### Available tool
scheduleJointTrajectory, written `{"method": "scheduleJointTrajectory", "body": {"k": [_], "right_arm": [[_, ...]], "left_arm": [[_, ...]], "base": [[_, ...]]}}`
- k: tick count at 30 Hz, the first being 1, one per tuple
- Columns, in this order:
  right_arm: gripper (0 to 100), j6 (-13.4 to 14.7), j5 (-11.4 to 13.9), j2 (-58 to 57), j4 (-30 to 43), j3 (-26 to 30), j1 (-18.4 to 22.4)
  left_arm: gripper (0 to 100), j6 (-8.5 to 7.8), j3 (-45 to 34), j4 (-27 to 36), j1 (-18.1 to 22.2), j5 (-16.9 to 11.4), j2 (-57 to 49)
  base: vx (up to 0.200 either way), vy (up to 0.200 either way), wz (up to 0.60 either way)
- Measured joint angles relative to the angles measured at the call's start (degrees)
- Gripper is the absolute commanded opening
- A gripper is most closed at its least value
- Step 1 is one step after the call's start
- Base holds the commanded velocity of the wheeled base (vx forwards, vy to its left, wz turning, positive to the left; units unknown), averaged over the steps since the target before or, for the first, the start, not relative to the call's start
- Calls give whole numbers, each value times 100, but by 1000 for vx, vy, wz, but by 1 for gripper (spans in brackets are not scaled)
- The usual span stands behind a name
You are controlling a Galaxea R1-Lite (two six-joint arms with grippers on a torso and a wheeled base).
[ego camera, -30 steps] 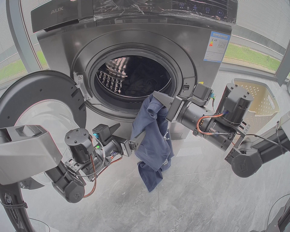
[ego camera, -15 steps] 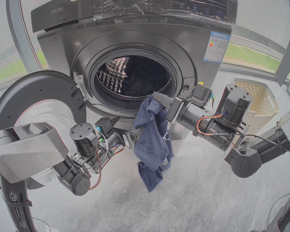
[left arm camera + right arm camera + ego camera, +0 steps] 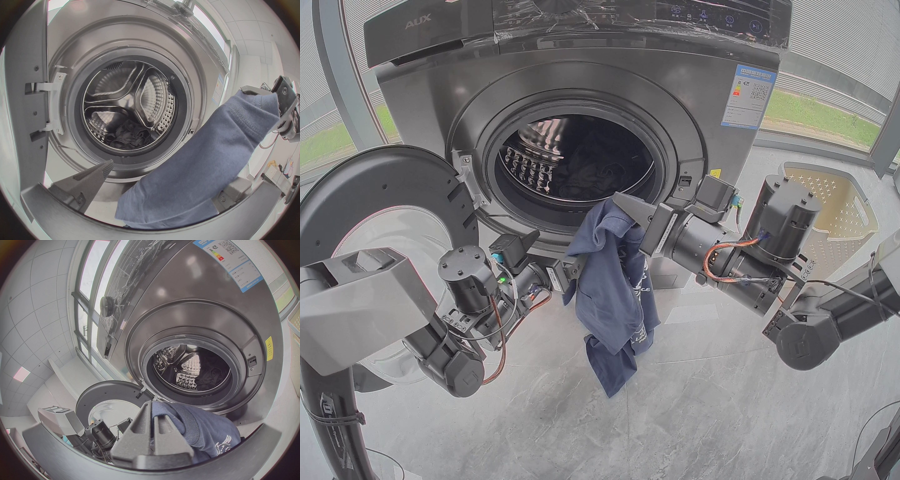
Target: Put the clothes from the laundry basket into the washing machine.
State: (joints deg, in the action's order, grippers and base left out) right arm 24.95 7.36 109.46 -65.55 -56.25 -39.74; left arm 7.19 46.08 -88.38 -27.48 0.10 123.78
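Navy garment (image 3: 612, 290) hangs just in front of washing machine (image 3: 700, 119) opening | right gripper (image 3: 625, 209) clenched on its top edge | left gripper (image 3: 574, 270) released, jaws wide, touching cloth's left side | laundry basket (image 3: 853, 187) far right

Count entry: one washing machine (image 3: 569, 81) is showing, with one round door (image 3: 381, 187) and one drum (image 3: 534, 164). One laundry basket (image 3: 853, 209) is standing beside it. One navy garment (image 3: 612, 287) is hanging; dark clothing (image 3: 594, 162) is lying in the drum as one heap, number of pieces not resolvable. Two pincers are showing: left pincer (image 3: 575, 270), right pincer (image 3: 624, 207). Two stickers are sitting on the machine front: one blue label (image 3: 748, 97), one yellow sticker (image 3: 715, 173).
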Motion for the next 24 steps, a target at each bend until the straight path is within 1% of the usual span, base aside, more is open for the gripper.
{"method": "scheduleJointTrajectory", "body": {"k": [5, 14, 15, 24], "right_arm": [[0, -2, -1, 35, 0, -9, -20], [0, -7, -11, 66, 0, -12, -61], [0, -7, -11, 68, 0, -11, -63], [0, -5, -9, 88, -9, -4, -63]], "left_arm": [[100, -2, 184, 0, -110, -7, 133], [100, 0, 562, 0, -157, 4, 411], [0, 0, 573, 0, -160, 4, 422], [0, 9, 592, -16, -210, 11, 372]], "base": [[0, 0, 0], [0, 0, 0], [0, 0, 0], [0, 0, 0]]}}
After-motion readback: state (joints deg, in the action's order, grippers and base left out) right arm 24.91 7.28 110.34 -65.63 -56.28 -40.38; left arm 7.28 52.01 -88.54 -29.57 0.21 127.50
